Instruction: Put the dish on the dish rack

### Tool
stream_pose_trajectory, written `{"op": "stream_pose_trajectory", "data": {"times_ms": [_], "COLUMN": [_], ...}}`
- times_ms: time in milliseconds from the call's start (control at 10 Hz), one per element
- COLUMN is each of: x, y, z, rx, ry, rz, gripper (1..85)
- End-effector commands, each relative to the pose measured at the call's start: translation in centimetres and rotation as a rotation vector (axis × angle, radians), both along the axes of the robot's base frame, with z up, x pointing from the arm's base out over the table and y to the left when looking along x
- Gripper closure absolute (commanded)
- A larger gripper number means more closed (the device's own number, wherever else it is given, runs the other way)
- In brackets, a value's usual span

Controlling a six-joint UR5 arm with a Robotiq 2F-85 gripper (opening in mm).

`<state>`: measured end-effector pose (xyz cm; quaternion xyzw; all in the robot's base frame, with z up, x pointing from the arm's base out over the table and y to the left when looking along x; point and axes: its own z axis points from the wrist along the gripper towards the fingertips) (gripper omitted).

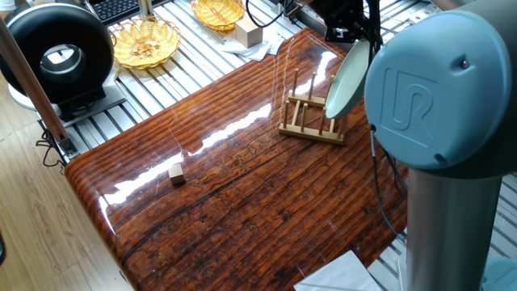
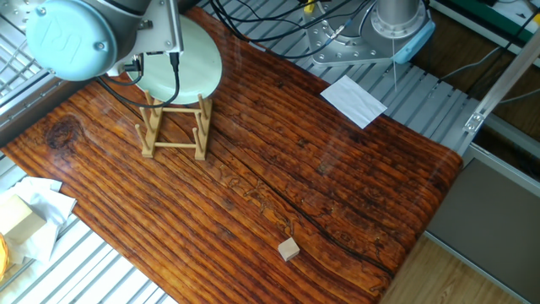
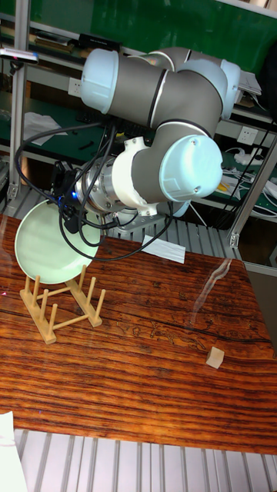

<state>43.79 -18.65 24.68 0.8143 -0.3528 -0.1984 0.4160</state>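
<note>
The dish (image 1: 346, 81) is a pale mint-green plate held on edge and tilted, with its face showing in the other fixed view (image 2: 192, 61) and the tall view (image 3: 46, 244). My gripper (image 1: 354, 39) is shut on its upper rim, seen as black fingers (image 3: 65, 211) behind the plate. The dish rack (image 1: 307, 125) of light wood with upright pegs stands right under it (image 2: 173, 143) (image 3: 58, 307). The plate's lower rim sits down among the pegs. Whether it rests on the rails I cannot tell.
A tiny wooden cube (image 1: 176, 172) (image 2: 289, 249) lies on the dark wood table near its far end. Two wicker baskets (image 1: 145, 40) and a black round device (image 1: 56, 52) sit off the table. A white paper (image 2: 353, 100) lies by the arm's base.
</note>
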Motion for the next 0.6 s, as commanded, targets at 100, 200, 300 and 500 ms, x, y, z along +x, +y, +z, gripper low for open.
{"op": "stream_pose_trajectory", "data": {"times_ms": [100,200,300,500], "x": [-0.04,-0.06,-0.09,-0.06], "y": [0.89,0.92,1.05,1.05], "z": [-0.73,-0.76,-0.9,-0.92], "rx": [0.041,0.044,0.046,0.05], "ry": [-0.006,-0.006,-0.012,-0.007], "rz": [-0.013,-0.013,-0.02,-0.015], "gripper": [69.7,69.7,70.0,66.7]}}
